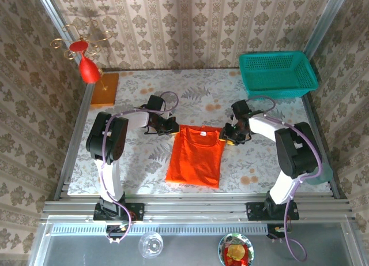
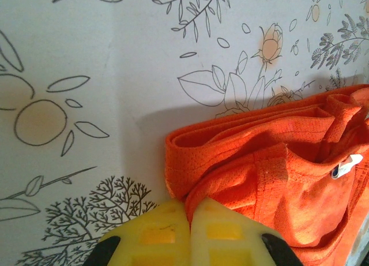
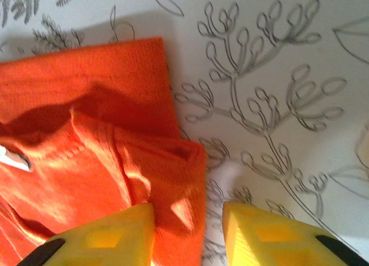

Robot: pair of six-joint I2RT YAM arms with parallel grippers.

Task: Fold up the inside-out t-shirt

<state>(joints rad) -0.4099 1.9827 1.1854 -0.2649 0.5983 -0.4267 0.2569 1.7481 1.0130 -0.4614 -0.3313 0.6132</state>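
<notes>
Orange-red cloth: the inside-out t-shirt (image 1: pixel 195 156) lies flat on the table (image 1: pixel 144 168), midway between the two arms, neckline at the far end and hem toward the arm bases
Shirt outline: a narrow upright rectangle from above, with no sleeve sticking out at either side
Shirt layers: the left wrist view (image 2: pixel 277 173) shows several folded edges stacked at the far left corner; the right wrist view (image 3: pixel 86 145) shows a doubled-over corner
White tag: a small label (image 2: pixel 346 165) sits inside the neck opening
Left gripper: (image 1: pixel 173 129) is at the shirt's far left corner; its yellow pads are pressed together (image 2: pixel 188 205) right at the cloth edge, and whether any cloth is nipped between them cannot be told
Right gripper: (image 1: pixel 228 136) is at the far right corner; its yellow fingers stand apart (image 3: pixel 187 211), with the folded cloth edge lying in the gap beside bare table
Teal basket: (image 1: pixel 278 74) rests at the far right of the table, well apart from the shirt
Red ornament: (image 1: pixel 87 70) hangs on a gold wire stand at the far left, above an orange board (image 1: pixel 105 90)
</notes>
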